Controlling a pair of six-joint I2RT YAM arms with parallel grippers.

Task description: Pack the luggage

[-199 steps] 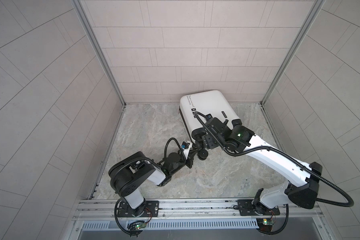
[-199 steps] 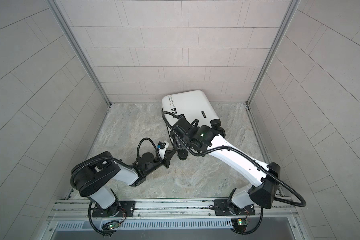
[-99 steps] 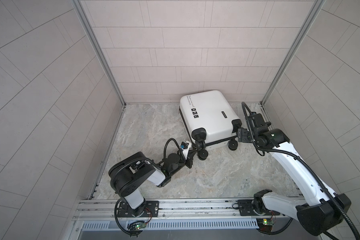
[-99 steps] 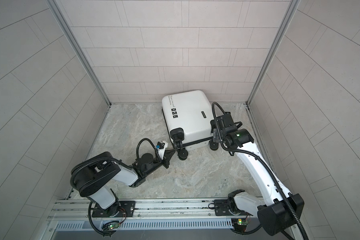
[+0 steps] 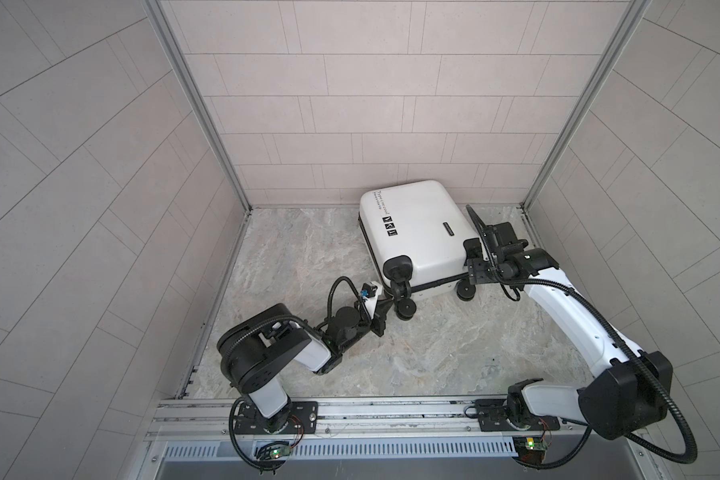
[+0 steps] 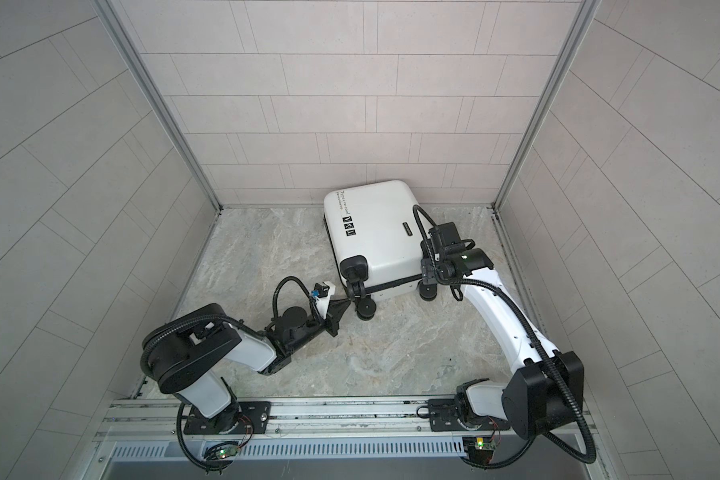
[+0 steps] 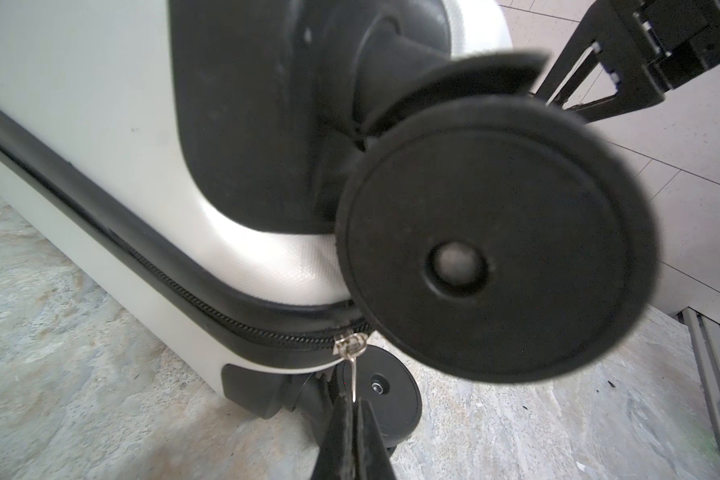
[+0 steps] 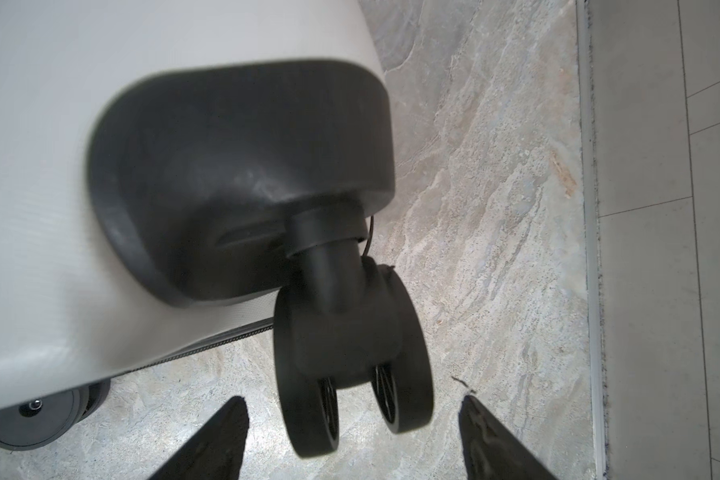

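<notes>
Top views, luggage (image 5: 416,232): lies flat and closed on the stone-patterned surface (image 5: 308,257); far end close to the back wall (image 5: 350,124), wheeled end toward the arms; white hard shell, judged stiff and slick, a poor face to pinch.
Top views, left gripper (image 6: 347,300): low at the near wheeled corner; jaws together.
Top views, right gripper (image 5: 472,259): at the other wheeled corner, beside the case's right edge.
Left wrist, zipper pull (image 7: 353,374): thin metal tab hanging from the slider on the black zipper band (image 7: 184,297); fingertips (image 7: 335,440) pinch it; teeth on the visible side of the slider are meshed; tab is small, judged quick to slip free.
Left wrist, wheel (image 7: 495,257): big, black, just beside the slider; likely swivels, so no firm hold.
Right wrist, twin caster (image 8: 350,374): sits between the right jaws, which stand wide, apart from it, holding nothing.
Right wrist, handling: case probably light, apt to slide under a zipper tug; best braced at shell or wheel housing (image 8: 233,178) while the tab is drawn along the band.
</notes>
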